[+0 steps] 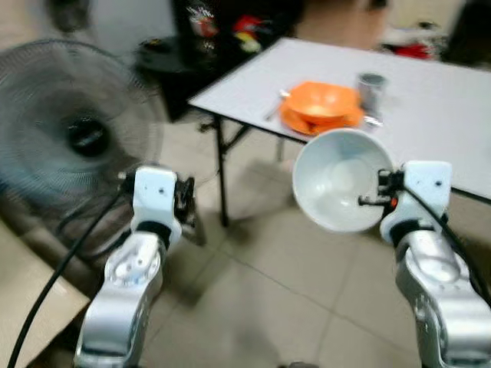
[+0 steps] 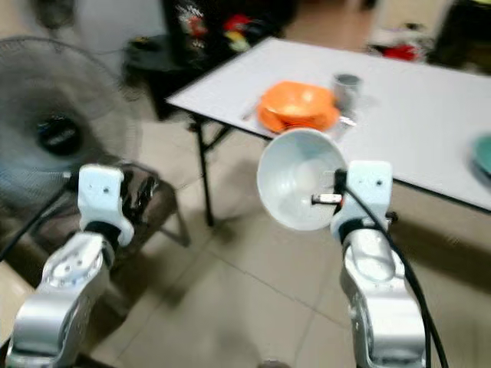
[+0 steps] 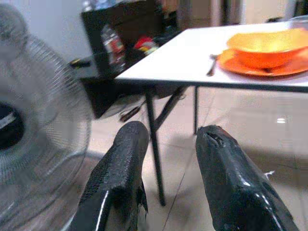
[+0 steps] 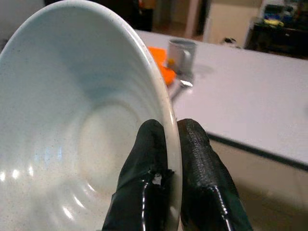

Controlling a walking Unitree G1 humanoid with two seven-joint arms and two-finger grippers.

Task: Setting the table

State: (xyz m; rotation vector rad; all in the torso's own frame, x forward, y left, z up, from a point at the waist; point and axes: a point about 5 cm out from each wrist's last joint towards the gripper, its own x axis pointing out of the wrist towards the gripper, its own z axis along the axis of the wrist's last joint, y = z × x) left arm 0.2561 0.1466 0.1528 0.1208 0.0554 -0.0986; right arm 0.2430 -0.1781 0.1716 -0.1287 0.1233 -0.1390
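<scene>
- The right claw (image 4: pixel 166 159) pinches the rim of a white bowl (image 1: pixel 337 180), one finger inside and one outside, holding it tipped on edge in the air.
- The white tabletop (image 1: pixel 445 107) lies ahead of the bowl and a little to the right, so the right arm is the nearer one.
- On the tabletop, an orange bowl (image 1: pixel 322 101) sits on an orange plate (image 1: pixel 295 121), with a grey mug (image 1: pixel 371 88) just beside them.
- The left claw (image 3: pixel 166 178) is empty, fingers apart, pointing toward the table leg (image 3: pixel 153 144).
- A standing fan (image 1: pixel 73 142) is on the left.
</scene>
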